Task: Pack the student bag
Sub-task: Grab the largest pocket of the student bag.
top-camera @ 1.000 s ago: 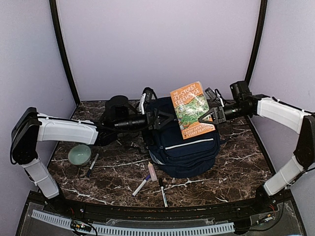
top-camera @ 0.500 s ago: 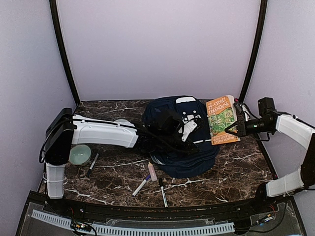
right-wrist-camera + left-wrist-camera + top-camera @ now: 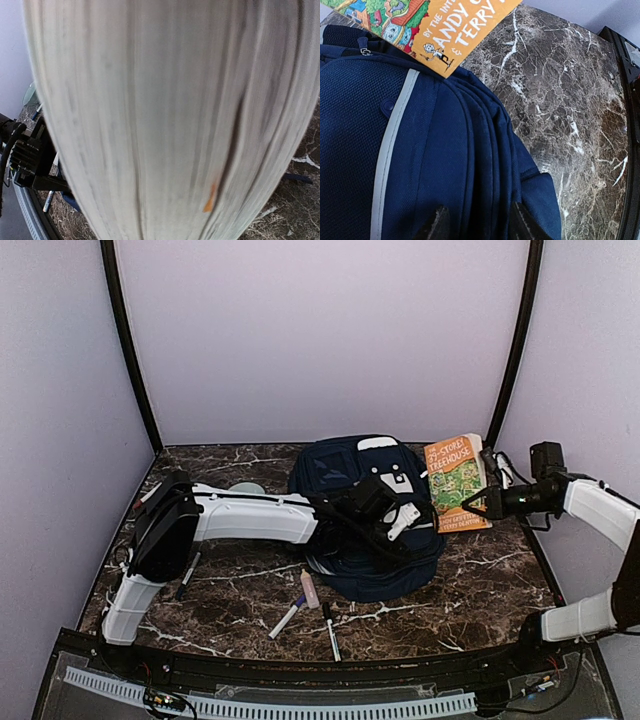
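The student bag (image 3: 365,565) is a navy backpack lying in the middle of the table. It fills much of the left wrist view (image 3: 420,165). My left gripper (image 3: 398,528) reaches across the bag's front. Its jaws are open in the left wrist view (image 3: 477,227), with the fingertips (image 3: 437,227) on either side of fabric folds near the bag's right edge. My right gripper (image 3: 482,502) is shut on an orange paperback book (image 3: 455,480) and holds it tilted just right of the bag. The book's page edges (image 3: 165,120) fill the right wrist view and hide the fingers. Its cover corner shows in the left wrist view (image 3: 445,25).
Pens and markers lie on the marble in front of the bag: a white-purple marker (image 3: 287,618), a pink stick (image 3: 309,588), a black pen (image 3: 331,630) and a dark pen (image 3: 186,577) at the left. A pale round thing (image 3: 248,487) peeks out behind the left arm.
My left arm has swung right across the bag and its gripper is now low on the bag's right front. My right gripper has carried the book off the bag to its right side.
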`<state>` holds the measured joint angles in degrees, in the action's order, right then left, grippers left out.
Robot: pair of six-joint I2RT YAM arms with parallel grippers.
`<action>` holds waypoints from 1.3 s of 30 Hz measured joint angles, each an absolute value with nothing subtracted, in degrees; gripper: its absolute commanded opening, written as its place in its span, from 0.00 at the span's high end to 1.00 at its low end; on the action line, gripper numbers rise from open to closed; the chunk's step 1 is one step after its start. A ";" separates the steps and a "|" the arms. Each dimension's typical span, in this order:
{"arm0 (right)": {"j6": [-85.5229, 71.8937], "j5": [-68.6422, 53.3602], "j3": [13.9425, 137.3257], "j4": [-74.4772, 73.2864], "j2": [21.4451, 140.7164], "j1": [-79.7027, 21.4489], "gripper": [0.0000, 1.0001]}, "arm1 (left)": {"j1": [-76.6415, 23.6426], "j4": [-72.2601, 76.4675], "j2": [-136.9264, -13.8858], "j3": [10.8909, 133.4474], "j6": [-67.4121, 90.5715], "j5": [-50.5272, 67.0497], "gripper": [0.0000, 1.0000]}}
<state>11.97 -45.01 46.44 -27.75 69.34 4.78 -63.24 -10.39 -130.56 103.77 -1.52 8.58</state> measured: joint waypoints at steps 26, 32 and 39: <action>11.99 -46.13 46.44 -26.96 72.10 4.95 1.00 | -64.55 -19.62 -134.80 112.16 -4.56 10.24 0.65; 11.99 -46.50 46.44 -26.96 72.49 4.95 1.00 | -65.04 -20.34 -135.04 112.53 -5.06 10.26 0.55; 12.01 -46.54 46.44 -26.98 72.60 5.04 1.00 | -65.82 -22.09 -135.92 114.15 -5.96 5.69 0.52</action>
